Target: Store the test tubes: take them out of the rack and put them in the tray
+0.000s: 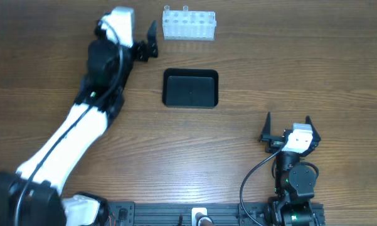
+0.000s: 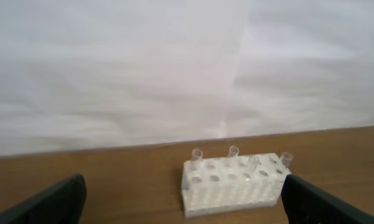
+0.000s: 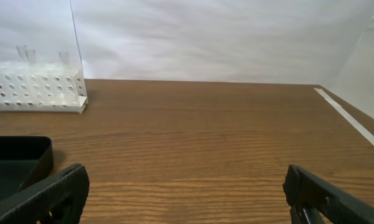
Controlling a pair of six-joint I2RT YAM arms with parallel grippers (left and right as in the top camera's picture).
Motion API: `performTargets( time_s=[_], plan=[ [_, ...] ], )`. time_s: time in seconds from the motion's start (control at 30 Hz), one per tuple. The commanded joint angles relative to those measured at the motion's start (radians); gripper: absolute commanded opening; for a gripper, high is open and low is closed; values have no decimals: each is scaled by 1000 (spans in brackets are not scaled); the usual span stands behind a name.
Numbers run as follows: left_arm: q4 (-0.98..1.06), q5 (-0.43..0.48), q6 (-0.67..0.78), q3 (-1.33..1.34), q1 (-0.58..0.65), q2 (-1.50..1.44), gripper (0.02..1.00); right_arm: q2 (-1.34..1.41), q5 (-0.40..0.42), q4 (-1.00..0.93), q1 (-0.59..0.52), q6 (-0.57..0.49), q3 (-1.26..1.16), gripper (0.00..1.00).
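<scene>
The right gripper sits nearest the arm bases, on the right side of the brown wood-grain table and well apart from everything else. Its two black fingers are spread wide with nothing between them.

Farther up the table, near the middle, the shallow black rectangular plastic tray lies flat on the wood with its open side up. Its long axis runs left to right.

Off to the left of the tray, the left arm stretches from its base toward the far edge. The left gripper sits near the left end of the rack without touching it. In the left wrist view its fingers are wide apart and hold nothing. The rack stands ahead of them in the gap, clear of both.

Farthest away, close to the table's far edge, stands the white rectangular plastic rack, a block drilled with rows of round holes. Its long axis runs left to right, parallel to the tray's, and the two are apart with bare wood between them.

Four clear test tubes can be counted in the rack. Each stands upright with its long axis vertical and its open mouth pointing up. Two sit along the row farthest from the arms and two in the nearer row, one of them at the right-hand end.

Behind the table rises a plain white backdrop.
</scene>
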Motion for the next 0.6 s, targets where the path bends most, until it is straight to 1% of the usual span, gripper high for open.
performTargets(
  time_s=[0.03,0.17,0.33,0.6],
  plan=[
    [-100,-34,-121,167,-6,180,996,-7,12,-1,-5,-4,-6,991],
    [-224,-42,-162,328,-6,315,998,-7,12,-1,-5,-4,-6,991],
    [-387,-45,-161,577,-9,510,996,-7,12,-1,-5,-4,-6,991],
    [-406,-45,-157,704,-24,650,998,-7,12,-1,-5,-4,-6,991]
  ],
)
